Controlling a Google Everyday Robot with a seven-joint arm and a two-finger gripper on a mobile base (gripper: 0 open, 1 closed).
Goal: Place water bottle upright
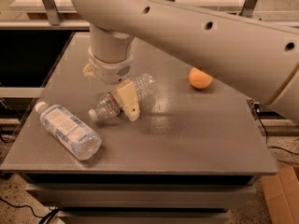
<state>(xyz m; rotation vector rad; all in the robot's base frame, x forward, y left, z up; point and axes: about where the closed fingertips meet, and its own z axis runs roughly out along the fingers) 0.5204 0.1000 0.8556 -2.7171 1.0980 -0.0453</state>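
Note:
The water bottle [140, 88] is small, slim and clear with a white cap. It lies on its side near the middle of the grey table [187, 139], cap toward the front left. My gripper [110, 87] hangs right over it, pointing down. One tan finger [127, 100] is in front of the bottle's middle and the other finger [88, 70] shows behind it to the left. The fingers are spread on either side of the bottle and do not clamp it. The front finger hides part of the bottle.
A larger, fatter clear bottle [69, 130] with a pale label lies on its side at the front left. An orange ball [200, 78] sits at the right rear. My big arm spans the upper view. A cardboard box [280, 195] stands on the floor at the right.

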